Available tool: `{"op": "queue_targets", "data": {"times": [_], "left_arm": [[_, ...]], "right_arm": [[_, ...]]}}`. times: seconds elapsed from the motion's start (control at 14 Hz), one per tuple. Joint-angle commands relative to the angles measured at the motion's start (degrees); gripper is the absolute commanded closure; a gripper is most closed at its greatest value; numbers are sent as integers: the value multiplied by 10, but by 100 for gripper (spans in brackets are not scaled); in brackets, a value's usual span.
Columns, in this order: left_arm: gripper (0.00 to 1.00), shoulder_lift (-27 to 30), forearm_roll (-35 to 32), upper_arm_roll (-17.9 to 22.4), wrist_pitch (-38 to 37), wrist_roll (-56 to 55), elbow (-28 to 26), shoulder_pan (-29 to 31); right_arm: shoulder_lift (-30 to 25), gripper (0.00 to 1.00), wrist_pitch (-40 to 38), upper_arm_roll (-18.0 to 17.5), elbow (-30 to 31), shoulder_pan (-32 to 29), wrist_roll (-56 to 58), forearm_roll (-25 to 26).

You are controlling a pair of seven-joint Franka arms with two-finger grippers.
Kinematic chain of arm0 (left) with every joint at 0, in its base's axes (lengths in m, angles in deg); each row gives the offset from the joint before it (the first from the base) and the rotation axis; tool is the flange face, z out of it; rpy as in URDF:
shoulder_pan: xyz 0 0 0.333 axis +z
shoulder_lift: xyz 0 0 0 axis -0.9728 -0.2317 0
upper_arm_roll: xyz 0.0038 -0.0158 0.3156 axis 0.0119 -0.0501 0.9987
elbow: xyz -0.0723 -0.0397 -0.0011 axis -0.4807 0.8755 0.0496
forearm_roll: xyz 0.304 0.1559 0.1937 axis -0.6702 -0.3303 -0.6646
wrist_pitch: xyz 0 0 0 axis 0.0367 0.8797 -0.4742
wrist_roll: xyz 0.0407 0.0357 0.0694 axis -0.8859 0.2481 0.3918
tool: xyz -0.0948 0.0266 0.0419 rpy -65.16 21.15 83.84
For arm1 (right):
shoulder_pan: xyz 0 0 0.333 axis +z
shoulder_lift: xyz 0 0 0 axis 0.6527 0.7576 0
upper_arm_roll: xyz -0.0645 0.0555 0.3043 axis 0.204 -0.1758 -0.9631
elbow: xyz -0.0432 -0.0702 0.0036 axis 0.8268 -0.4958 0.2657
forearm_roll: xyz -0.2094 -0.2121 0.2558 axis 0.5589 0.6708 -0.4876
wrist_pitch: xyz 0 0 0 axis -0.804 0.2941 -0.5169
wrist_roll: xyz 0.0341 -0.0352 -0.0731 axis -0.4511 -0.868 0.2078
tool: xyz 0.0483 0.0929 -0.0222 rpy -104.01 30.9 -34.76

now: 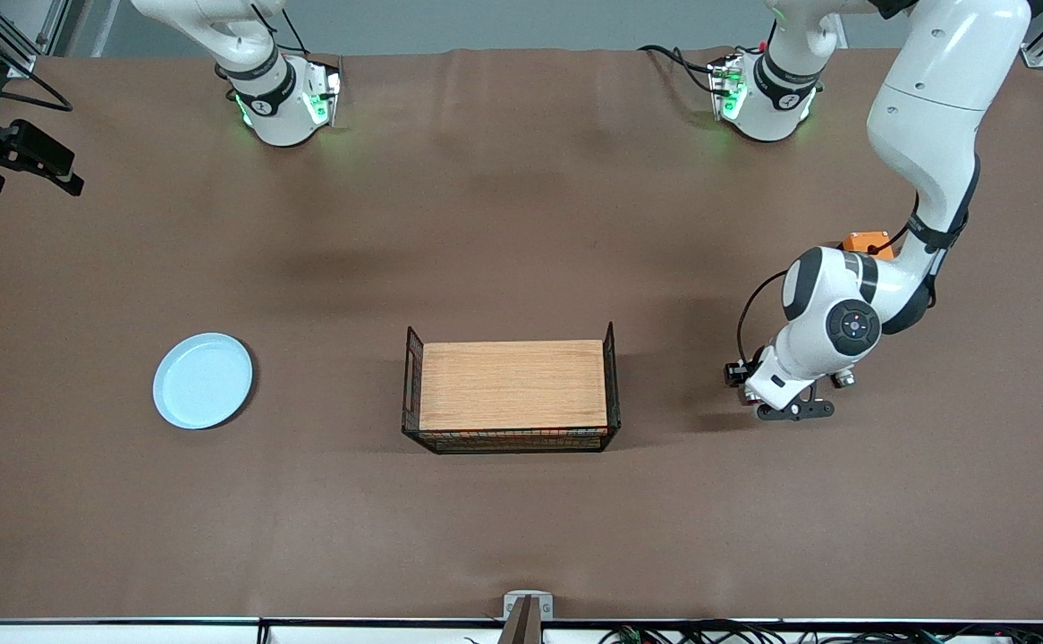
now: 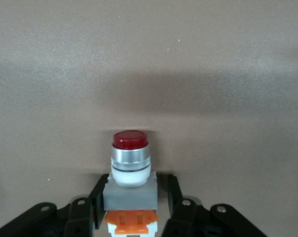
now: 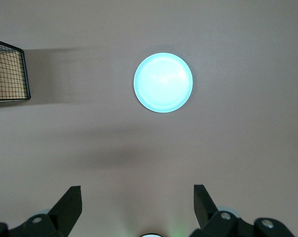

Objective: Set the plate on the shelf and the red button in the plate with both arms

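The red button (image 2: pixel 130 168) lies on its side on the table, with a red cap, a silver collar, a grey body and an orange base. My left gripper (image 2: pixel 131 207) straddles the grey body; one finger (image 2: pixel 98 197) touches it and a thin gap shows at the other; it is half open and closing. In the front view the left gripper (image 1: pixel 757 391) is low over the table toward the left arm's end. The pale blue plate (image 1: pixel 203 380) lies toward the right arm's end. My right gripper (image 3: pixel 137 202) hangs open and empty high over the table with the plate (image 3: pixel 163 82) in its sight.
A black wire basket (image 1: pixel 412 385) holding a wooden tray (image 1: pixel 513 383) stands mid-table between plate and button. An orange box (image 1: pixel 866 242) peeks out past the left arm's elbow.
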Motion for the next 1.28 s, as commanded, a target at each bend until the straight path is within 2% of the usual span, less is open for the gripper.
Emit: {"op": "queue_targets", "data": {"times": [0.0,0.21,0.57,1.21], "left_arm": [[65,3,-14,2,9,-9,-6,-2],[68,14,-14,1,5,-9,-2,-1],[68,60,-14,1,-23,-26,12,2],[68,108,-3,-1,-240,-34,135,2]], "right_arm": [[-15,0,3,2,9,3,5,-2],[-15,0,2,2,9,3,5,-2],[-15,0,0,2,9,3,5,-2],[-15,0,-2,2,10,3,5,-2]]}}
